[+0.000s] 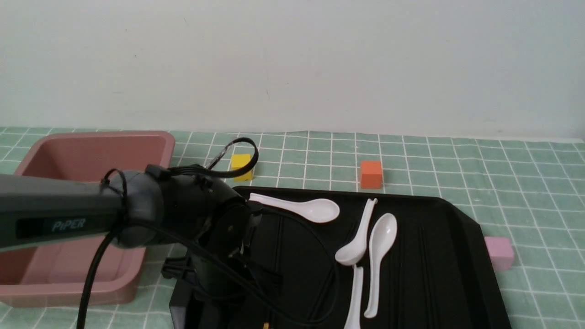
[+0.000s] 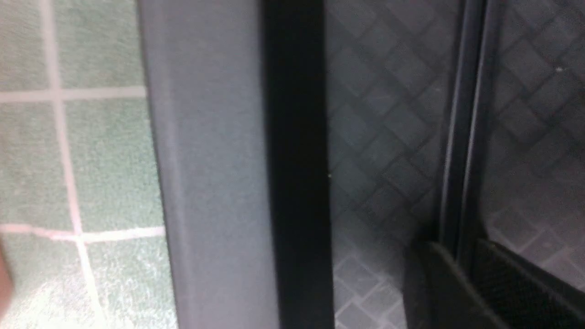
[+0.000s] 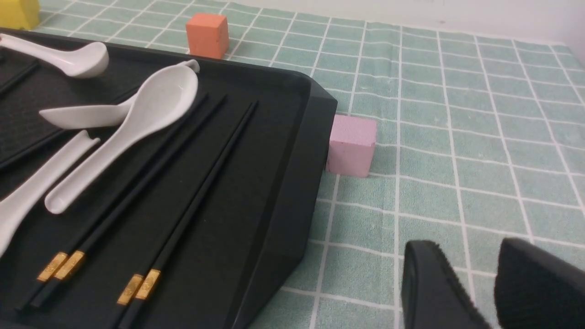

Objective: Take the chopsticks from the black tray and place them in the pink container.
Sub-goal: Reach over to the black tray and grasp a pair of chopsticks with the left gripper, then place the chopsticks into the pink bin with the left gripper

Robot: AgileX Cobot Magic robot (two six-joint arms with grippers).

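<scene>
Black tray (image 1: 470, 256): landmark; wide, low, lies flat on cloth, carries chopsticks & white spoons.
L claw (image 2: 457, 256): over the L part of tray, tips closed on a pair of thin black chopsticks (image 2: 457, 160); tips are blurred, so firmness of grip I cannot tell.
Why this grip: the two sticks lie side by side, so prob. one pinch can take both.
R claw (image 3: 461, 244): beyond R side of tray, fingers spread, nothing seen between them; prob. waiting, as container is on the other side.
Other chopsticks (image 3: 196, 205): more pairs inside tray, toward its R side, w/ gold bands (image 3: 148, 285) near one end.
White spoons (image 1: 383, 237): all inside tray, toward middle & far edge; some touch or overlap, so a careless lift could disturb them.
Pink container (image 1: 73, 294): L of tray, apart from it, partly behind L arm (image 1: 59, 210); its wall is deep, so sticks prob. need a good lift before going in.
Cubes: yellow (image 1: 238, 161) & orange (image 1: 371, 174) behind far edge of tray; pale pink cube (image 1: 499, 252) just beside its R side.
Tabletop: under tray, covered w/ green cloth (image 1: 548, 183), white grid lines, slightly wrinkled.
Room: plain pale wall (image 1: 292, 68) behind tray, few small marks.
</scene>
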